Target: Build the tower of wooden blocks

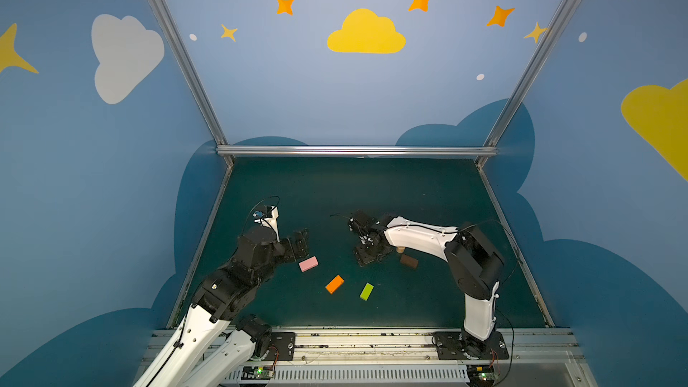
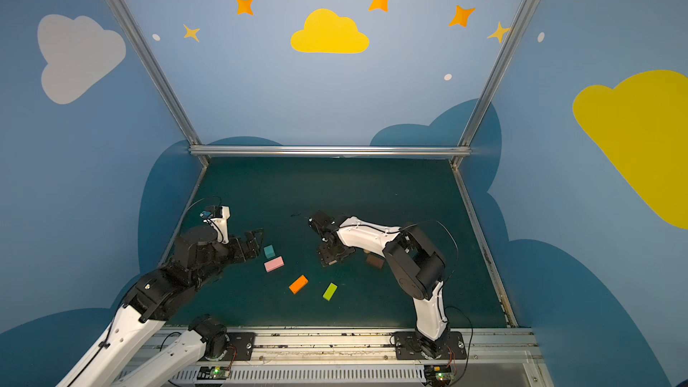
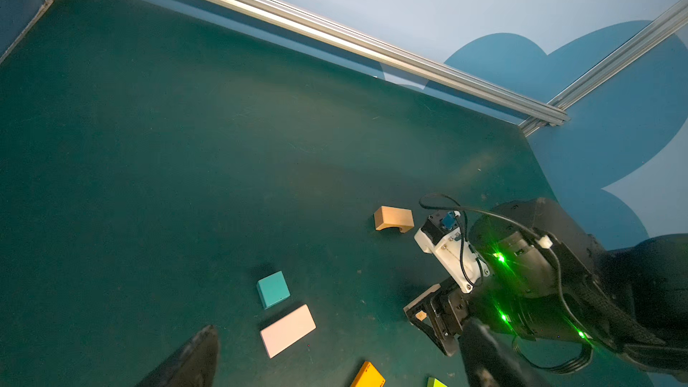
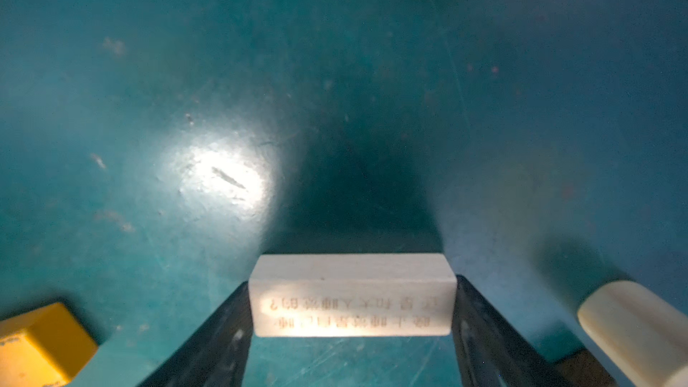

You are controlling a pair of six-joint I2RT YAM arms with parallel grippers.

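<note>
Plank (image 4: 352, 273) between right pincer's open jaws; cylinder (image 4: 633, 333), orange brick (image 4: 41, 342) near.

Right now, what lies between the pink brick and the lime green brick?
The orange brick lies between the pink brick and lime green brick, seen in both top views.

Enclosed robot test cell, laboratory type. An aluminium frame (image 1: 357, 150) stands beyond the left pincer (image 1: 303, 243) and right pincer (image 1: 368, 256). Blue wall panels (image 1: 335, 98) with cloud and star decals close three sides around them. A dark green work mat (image 1: 372, 195) lies beneath. A mounting rail (image 1: 372, 342) with lit control boards (image 1: 260, 372) runs on their near side.
</note>
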